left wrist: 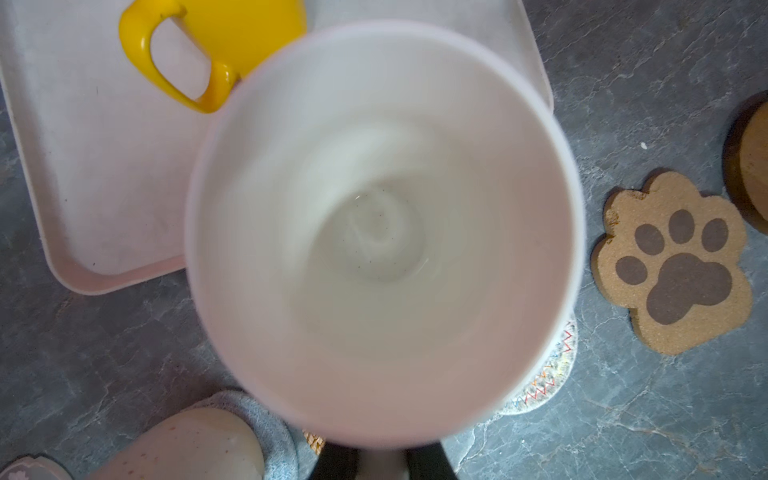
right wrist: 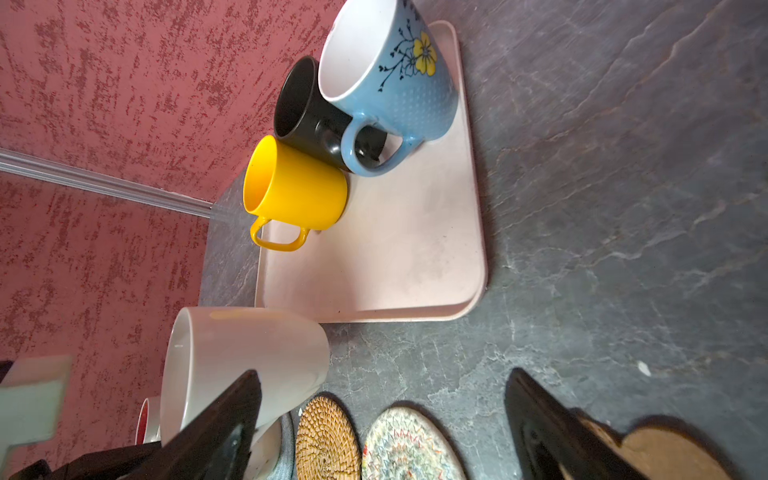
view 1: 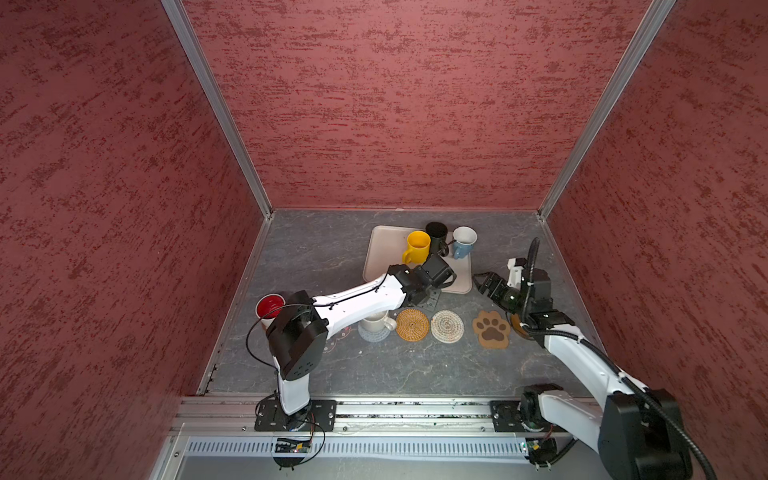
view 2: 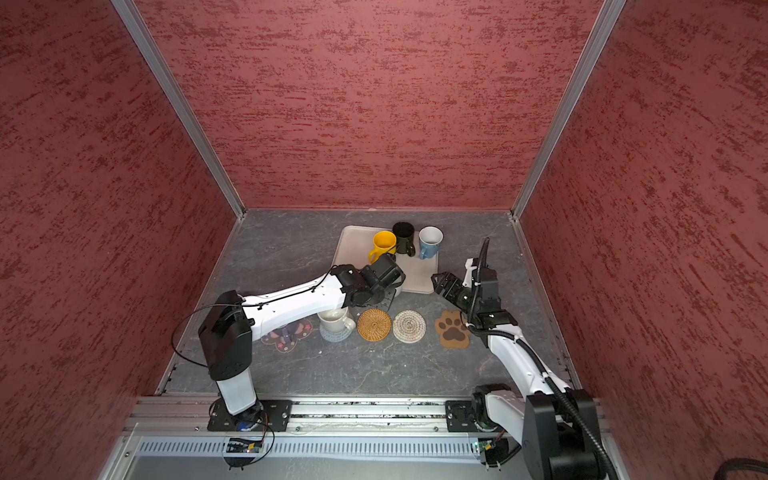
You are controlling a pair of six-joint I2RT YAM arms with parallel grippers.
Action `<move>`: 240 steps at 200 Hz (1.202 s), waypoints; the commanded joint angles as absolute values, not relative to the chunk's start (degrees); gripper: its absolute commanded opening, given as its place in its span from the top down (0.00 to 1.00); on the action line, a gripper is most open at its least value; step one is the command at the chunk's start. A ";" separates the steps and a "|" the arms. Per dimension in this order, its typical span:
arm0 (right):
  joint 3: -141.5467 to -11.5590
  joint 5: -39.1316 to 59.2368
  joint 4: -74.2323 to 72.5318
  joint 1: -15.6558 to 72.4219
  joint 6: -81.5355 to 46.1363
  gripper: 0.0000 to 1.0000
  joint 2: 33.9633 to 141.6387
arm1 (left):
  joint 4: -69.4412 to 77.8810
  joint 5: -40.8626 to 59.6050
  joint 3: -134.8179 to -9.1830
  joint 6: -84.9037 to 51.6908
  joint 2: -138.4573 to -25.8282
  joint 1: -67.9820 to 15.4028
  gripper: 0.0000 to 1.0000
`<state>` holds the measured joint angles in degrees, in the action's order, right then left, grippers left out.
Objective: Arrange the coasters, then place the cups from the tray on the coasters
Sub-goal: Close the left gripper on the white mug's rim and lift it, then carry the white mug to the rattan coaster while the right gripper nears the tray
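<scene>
My left gripper (view 1: 432,297) is shut on the handle of a white cup (left wrist: 382,232), holding it in the air beside the tray's (view 1: 384,253) front edge, over the orange woven coaster (view 1: 412,325). Yellow (view 1: 417,246), black (view 1: 436,235) and light blue (view 1: 463,242) cups stand on the tray. A cream cup (view 1: 376,322) sits on the grey-blue coaster (view 1: 370,336). The beige woven coaster (view 1: 447,326) and paw coaster (view 1: 491,329) lie bare. My right gripper (view 1: 482,284) hangs open and empty beside the tray's right front corner.
A white cup with a red inside (view 1: 270,307) stands at the far left, behind my left arm. The pink flower coaster (view 2: 291,336) lies under that arm. A wooden disc (left wrist: 752,158) lies partly under my right arm. Red walls close in three sides.
</scene>
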<state>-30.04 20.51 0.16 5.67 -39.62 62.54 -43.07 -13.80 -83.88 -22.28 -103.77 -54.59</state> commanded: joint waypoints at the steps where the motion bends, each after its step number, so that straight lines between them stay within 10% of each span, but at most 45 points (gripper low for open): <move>1: -32.12 18.38 -1.72 7.00 -40.15 0.07 63.55 | -38.36 -15.82 -81.64 -23.42 -99.49 -55.34 1.00; 240: -36.85 18.50 -4.85 10.23 -38.41 0.03 75.24 | -37.62 -17.13 -66.53 -32.16 -91.74 -61.39 1.00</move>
